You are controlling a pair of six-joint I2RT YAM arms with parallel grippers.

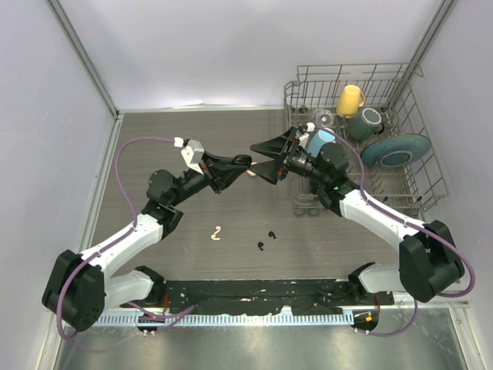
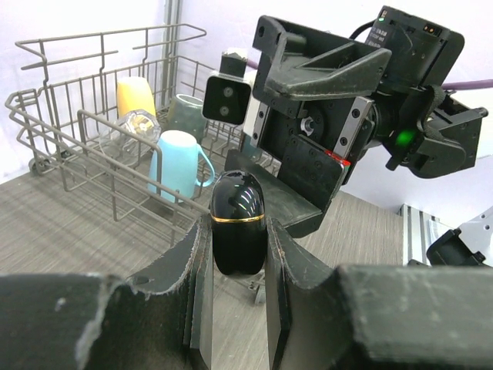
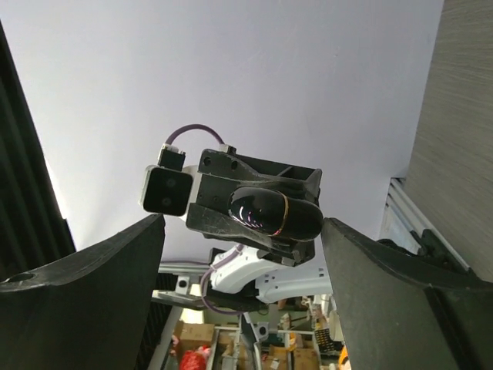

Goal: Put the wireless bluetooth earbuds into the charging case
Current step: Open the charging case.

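Observation:
My left gripper (image 2: 237, 227) is shut on a glossy black egg-shaped charging case (image 2: 238, 216) with a gold band, closed, held above the table. In the top view the left gripper (image 1: 241, 162) meets my right gripper (image 1: 260, 159) at mid-table. My right gripper (image 3: 240, 227) is open and empty, its fingers (image 3: 92, 277) spread wide, facing the case (image 3: 276, 212). On the table lie two cream-white earbuds (image 1: 216, 233) and two black earbuds (image 1: 271, 234) (image 1: 262, 246).
A wire dish rack (image 1: 414, 173) stands at the back right, holding a yellow cup (image 1: 350, 100), a teal mug (image 1: 367, 121), a blue plate (image 1: 394, 150), a glass (image 1: 324, 119) and a light blue cup (image 2: 177, 163). Walls close off the left and back.

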